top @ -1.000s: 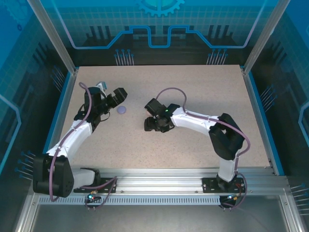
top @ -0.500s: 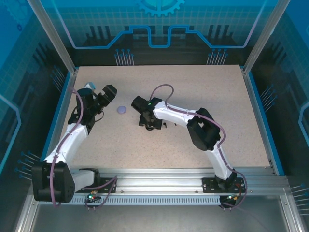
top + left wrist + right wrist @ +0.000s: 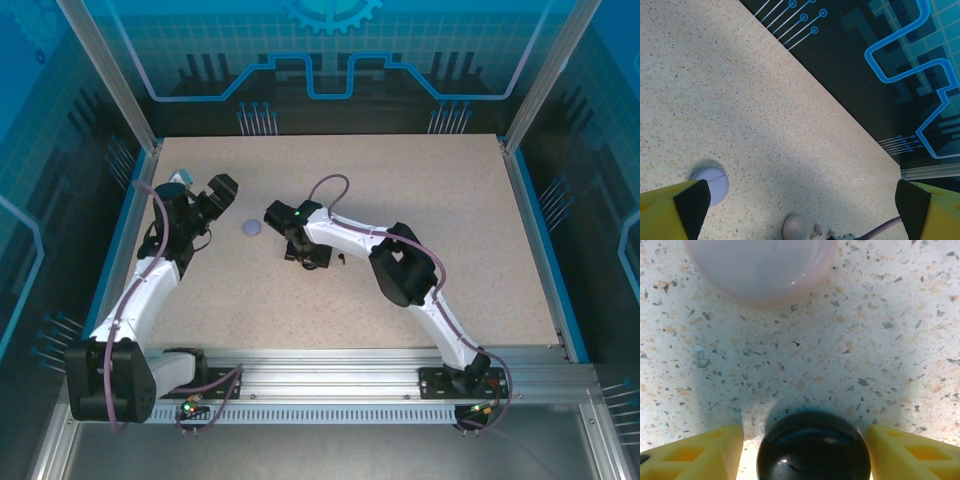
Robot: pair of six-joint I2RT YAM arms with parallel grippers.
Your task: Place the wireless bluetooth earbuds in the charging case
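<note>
My right gripper [image 3: 810, 455] is open and low over the table, with its yellow fingers [image 3: 715, 452] on either side of a round black case [image 3: 814, 447] that sits shut; I see a narrow gap on each side. A pale pink round case [image 3: 760, 265] lies just ahead of it. In the top view this gripper [image 3: 308, 252] is at table centre-left, and a tiny black earbud [image 3: 341, 258] lies beside it. My left gripper [image 3: 200, 195] is open and empty. A shut lilac case [image 3: 710, 182] lies by its left finger, with the pink case [image 3: 796, 227] and small pale earbuds [image 3: 816, 231] beyond.
The lilac case [image 3: 252, 228] lies between the two grippers. The dark back wall [image 3: 880, 60] and the blue side rail [image 3: 125, 230] bound the speckled table [image 3: 430, 200]. The right arm's purple cable [image 3: 330, 185] loops above its wrist.
My right gripper has swung left and come down around the black case. My left gripper has drawn back to the left, away from the lilac case, and stays open.
</note>
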